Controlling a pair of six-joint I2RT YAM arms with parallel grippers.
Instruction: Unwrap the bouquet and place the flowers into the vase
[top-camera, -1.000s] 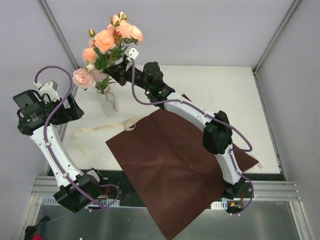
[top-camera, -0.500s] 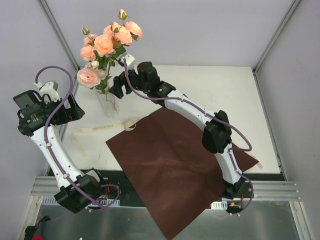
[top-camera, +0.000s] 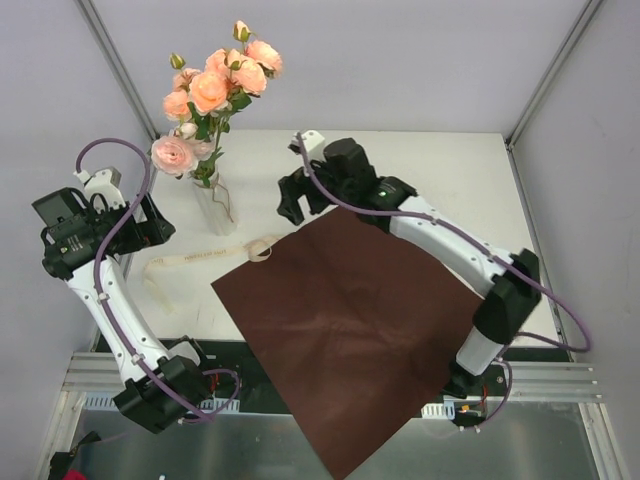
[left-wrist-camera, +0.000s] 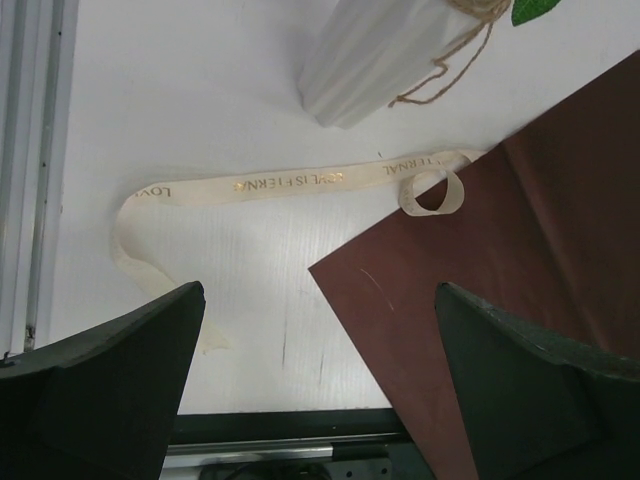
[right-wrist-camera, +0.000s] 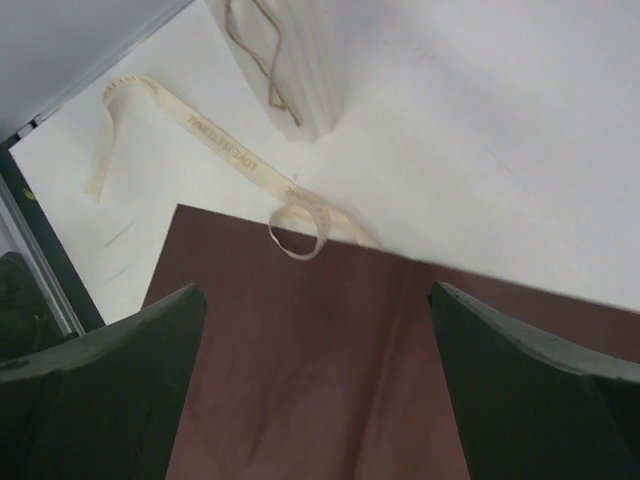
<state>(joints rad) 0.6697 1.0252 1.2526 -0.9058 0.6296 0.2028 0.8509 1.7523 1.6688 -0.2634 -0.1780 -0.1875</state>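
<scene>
**Flowers (top-camera: 210, 90) in vase (top-camera: 214, 205), upper left**

Peach and pale pink blooms, buds, thin leafy stems; short whitish vase. Below, cream ribbon (left-wrist-camera: 300, 182) with gold lettering, "TERNAL" legible, touching dark red paper (top-camera: 345, 310). Left gripper (left-wrist-camera: 315, 300) and right gripper (right-wrist-camera: 318, 290) spread wide, empty.
</scene>
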